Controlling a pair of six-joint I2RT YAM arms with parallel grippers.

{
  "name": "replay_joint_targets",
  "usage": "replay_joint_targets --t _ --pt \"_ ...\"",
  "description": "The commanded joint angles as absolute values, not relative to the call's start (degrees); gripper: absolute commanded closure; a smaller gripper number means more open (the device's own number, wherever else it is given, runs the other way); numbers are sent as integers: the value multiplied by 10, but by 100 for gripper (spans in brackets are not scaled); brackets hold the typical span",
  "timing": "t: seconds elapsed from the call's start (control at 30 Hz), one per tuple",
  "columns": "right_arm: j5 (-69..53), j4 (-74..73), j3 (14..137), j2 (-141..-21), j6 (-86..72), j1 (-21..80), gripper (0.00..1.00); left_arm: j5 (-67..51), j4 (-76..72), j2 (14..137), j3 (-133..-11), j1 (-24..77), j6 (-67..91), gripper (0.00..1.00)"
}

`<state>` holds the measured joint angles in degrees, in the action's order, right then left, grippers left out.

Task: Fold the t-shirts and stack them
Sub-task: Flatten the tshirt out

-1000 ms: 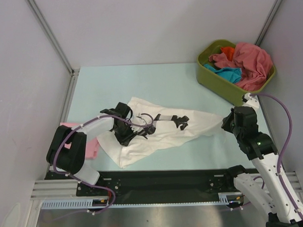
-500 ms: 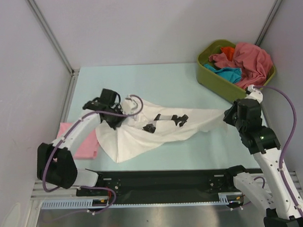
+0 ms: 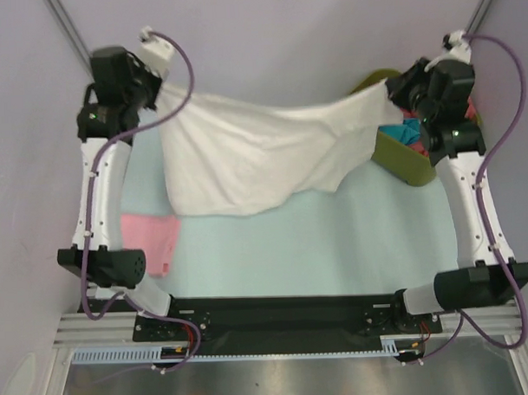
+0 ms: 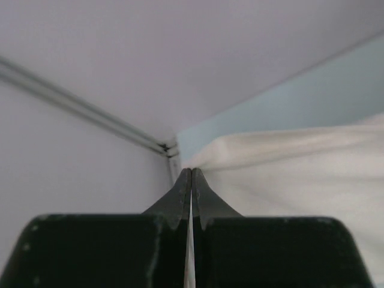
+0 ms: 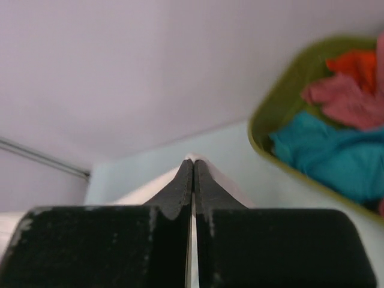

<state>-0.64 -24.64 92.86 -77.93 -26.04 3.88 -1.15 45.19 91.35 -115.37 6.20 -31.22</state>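
White cloth fills the middle of our overhead view: the large white t-shirt (image 3: 254, 150) hangs in the air over the far half of the table (image 3: 335, 247), stretched between our two arms. Our left gripper (image 3: 159, 90) is raised high above the far left corner, its fingers pressed together on one top edge of the shirt. In the left wrist view the fabric runs off to the right from the very tips. Our right gripper (image 3: 388, 86) is up near the far right corner, its fingers likewise clamped on the opposite edge. The shirt sags between the two grips, and its lower hem droops lowest on the left side.

Flat on the table near the left edge lies the pink t-shirt (image 3: 151, 242), its far corner right by the hanging one's lower left hem. In the far right corner stands the olive-green tub (image 3: 391, 155). Inside it we see a teal t-shirt (image 5: 336, 157), a rose-red t-shirt (image 5: 348, 99) and an orange t-shirt (image 5: 358, 63), all bunched together.
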Motion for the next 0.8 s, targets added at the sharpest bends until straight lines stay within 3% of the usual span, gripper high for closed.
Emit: replay_joint_targets --t 0.0,0.03,0.1,0.2,0.3,0.5,0.77 --pt "-79 -108 1100 -813 -332 -16 100 32 417 946 -1356 -20 -243 100" --pt "-86 -113 1140 -839 -341 -35 100 28 422 954 -1409 -25 -247 100" --pt "-105 -131 1230 -859 -350 -44 100 16 411 937 -1405 -32 -269 100" --pt "-139 -155 1256 -856 -342 -51 100 -40 359 849 -1271 -33 -283 100" --pt "-150 -150 1161 -785 -337 -51 100 -87 311 766 -1107 -33 -305 100" --pt "-137 -134 781 -546 -344 -51 100 -133 311 650 -814 -33 -351 100" --pt "-123 -365 425 -270 -401 -47 100 -236 342 501 -400 -28 -459 100"
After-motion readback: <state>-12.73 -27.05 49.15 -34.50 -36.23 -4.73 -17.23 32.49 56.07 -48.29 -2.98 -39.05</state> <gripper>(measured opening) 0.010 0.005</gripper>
